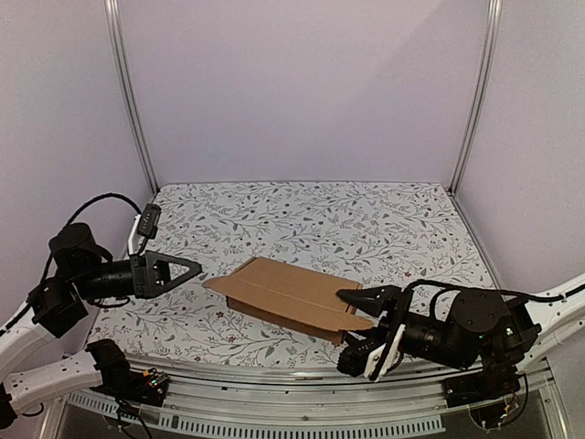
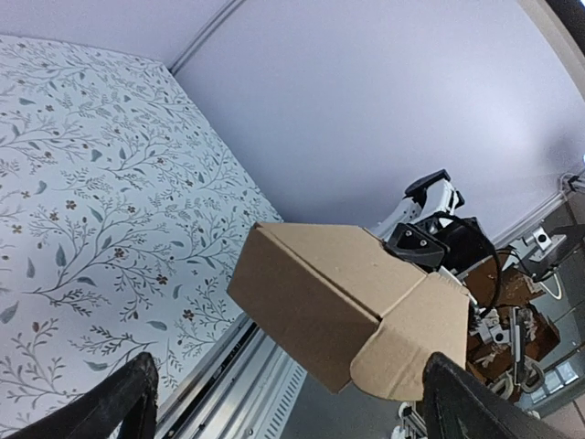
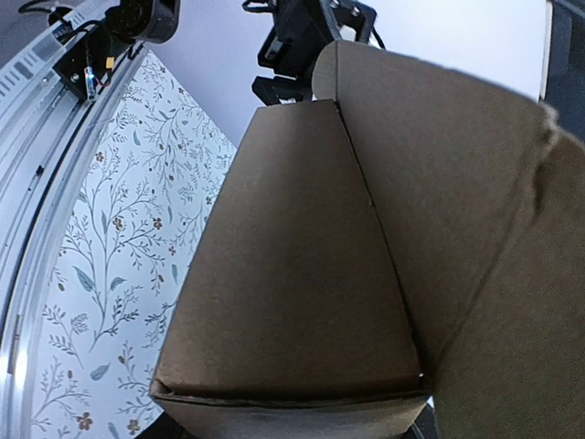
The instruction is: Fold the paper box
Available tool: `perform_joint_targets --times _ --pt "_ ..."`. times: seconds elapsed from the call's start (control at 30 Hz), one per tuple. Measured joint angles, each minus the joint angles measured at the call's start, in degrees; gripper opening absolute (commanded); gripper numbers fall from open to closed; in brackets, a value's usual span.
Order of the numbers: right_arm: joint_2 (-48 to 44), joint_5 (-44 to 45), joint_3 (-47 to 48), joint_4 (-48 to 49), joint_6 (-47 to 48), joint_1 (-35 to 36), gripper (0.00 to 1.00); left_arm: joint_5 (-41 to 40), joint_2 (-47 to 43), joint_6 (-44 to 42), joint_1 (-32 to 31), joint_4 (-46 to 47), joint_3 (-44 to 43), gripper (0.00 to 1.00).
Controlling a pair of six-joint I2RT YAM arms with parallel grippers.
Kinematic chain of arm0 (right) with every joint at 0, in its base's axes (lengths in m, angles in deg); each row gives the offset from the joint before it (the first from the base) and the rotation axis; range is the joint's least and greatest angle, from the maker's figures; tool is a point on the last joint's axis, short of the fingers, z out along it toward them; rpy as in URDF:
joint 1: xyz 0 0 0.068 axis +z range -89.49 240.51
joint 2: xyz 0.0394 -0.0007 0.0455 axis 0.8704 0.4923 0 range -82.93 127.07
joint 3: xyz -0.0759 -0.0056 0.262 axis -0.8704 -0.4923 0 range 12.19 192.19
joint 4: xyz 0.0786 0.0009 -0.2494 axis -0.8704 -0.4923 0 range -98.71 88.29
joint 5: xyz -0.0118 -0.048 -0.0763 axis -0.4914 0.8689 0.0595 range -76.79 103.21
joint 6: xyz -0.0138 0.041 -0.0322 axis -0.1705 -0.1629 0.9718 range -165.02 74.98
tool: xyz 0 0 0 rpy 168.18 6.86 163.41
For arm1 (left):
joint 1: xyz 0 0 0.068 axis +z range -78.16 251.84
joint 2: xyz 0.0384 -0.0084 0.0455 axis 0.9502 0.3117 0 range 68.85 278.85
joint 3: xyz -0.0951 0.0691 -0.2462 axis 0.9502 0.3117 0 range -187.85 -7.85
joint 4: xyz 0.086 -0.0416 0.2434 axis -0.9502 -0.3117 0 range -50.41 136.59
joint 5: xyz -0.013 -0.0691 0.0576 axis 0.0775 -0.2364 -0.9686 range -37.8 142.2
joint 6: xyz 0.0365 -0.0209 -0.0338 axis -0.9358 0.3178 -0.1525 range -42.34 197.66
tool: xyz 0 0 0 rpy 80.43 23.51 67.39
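Note:
The paper box (image 1: pixel 283 294) is a brown cardboard box folded into a low closed shape, held up by its right end, well above the floral table. My right gripper (image 1: pixel 366 322) is shut on that right end, one black finger on top and the other under the near side. In the right wrist view the paper box (image 3: pixel 292 274) fills a bit over half the frame. My left gripper (image 1: pixel 186 270) hangs open just left of the box's left corner, apart from it. Ahead of the left fingers (image 2: pixel 119 402) the paper box (image 2: pixel 315 293) shows a rounded flap folded at its near corner.
A metal rail (image 1: pixel 274 380) runs along the table's near edge, under the box's near side. Plain walls and two upright posts (image 1: pixel 132 101) close the back and sides. The left arm (image 3: pixel 306 32) shows beyond the box in the right wrist view.

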Motion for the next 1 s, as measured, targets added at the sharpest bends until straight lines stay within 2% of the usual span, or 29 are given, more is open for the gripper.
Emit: perform_joint_targets --times 0.17,0.33,0.5,0.73,1.0 --pt "-3.80 -7.76 1.51 -9.01 -16.70 -8.09 0.31 -3.72 0.07 -4.57 0.07 -1.64 0.26 0.99" --pt "-5.14 -22.36 5.81 -15.56 -32.41 -18.49 0.29 -3.02 0.55 -7.26 0.11 2.05 2.47 0.99" --pt "-3.98 -39.34 8.63 -17.88 -45.27 -27.76 0.28 -1.95 1.84 -8.48 0.11 7.87 5.07 0.99" --pt "4.28 -58.05 13.22 -18.58 -59.21 -33.57 0.30 -0.72 4.24 -8.81 0.11 17.16 6.14 0.99" --pt "8.59 -68.00 15.67 -16.92 -70.51 -37.09 0.29 3.28 10.03 -9.29 -0.76 22.49 6.14 0.99"
